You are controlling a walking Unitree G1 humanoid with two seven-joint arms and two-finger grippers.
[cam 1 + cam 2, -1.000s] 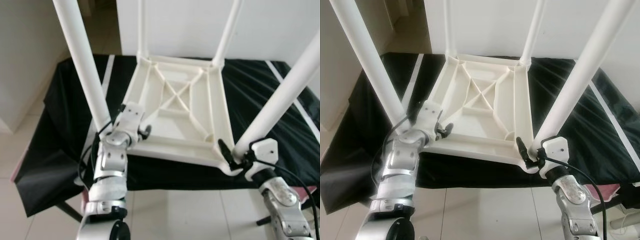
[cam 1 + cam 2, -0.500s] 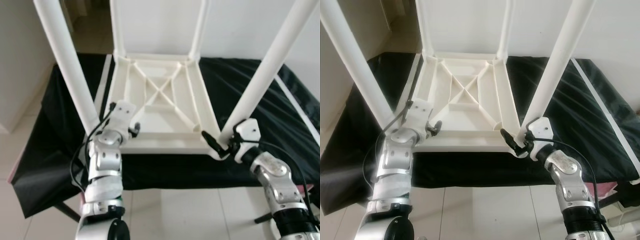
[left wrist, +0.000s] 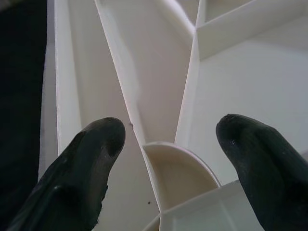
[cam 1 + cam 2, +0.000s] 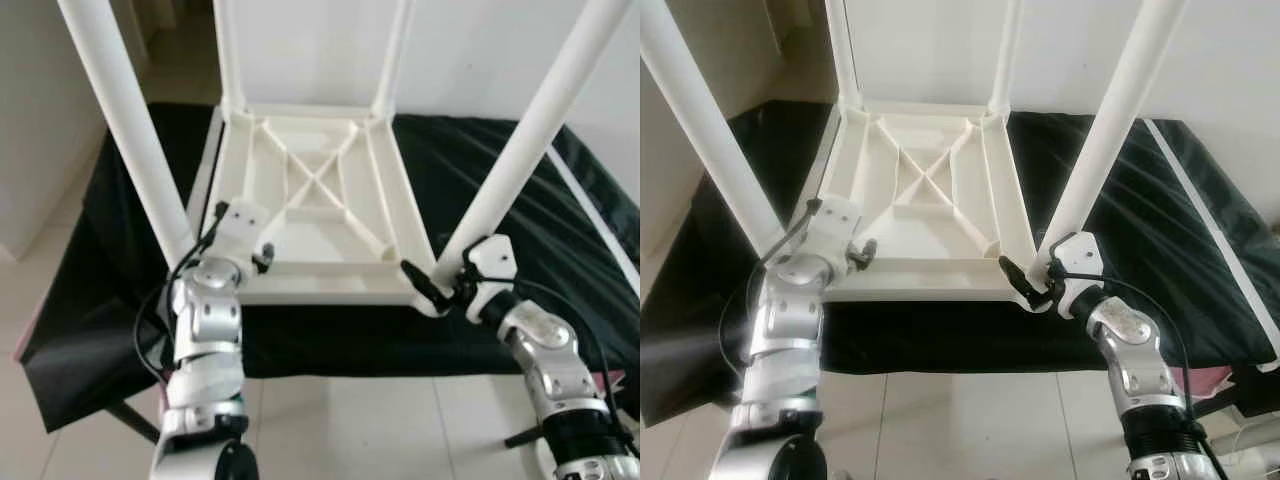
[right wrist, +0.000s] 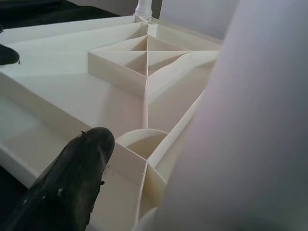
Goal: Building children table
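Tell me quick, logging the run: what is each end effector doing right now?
Left end effector: open, fingers spread over the ribbed underside of the upturned table, holding nothing.
Right end effector: at the base of the near right leg; grip cannot be told.

You are looking at a plain room in a home: pale floor tiles [image 4: 330, 420] underfoot and bare white walls [image 4: 480, 50] behind. A low surface draped in black plastic sheeting [image 4: 90, 290] serves as the workbench, and a doorway [image 4: 180, 30] opens at the far left.
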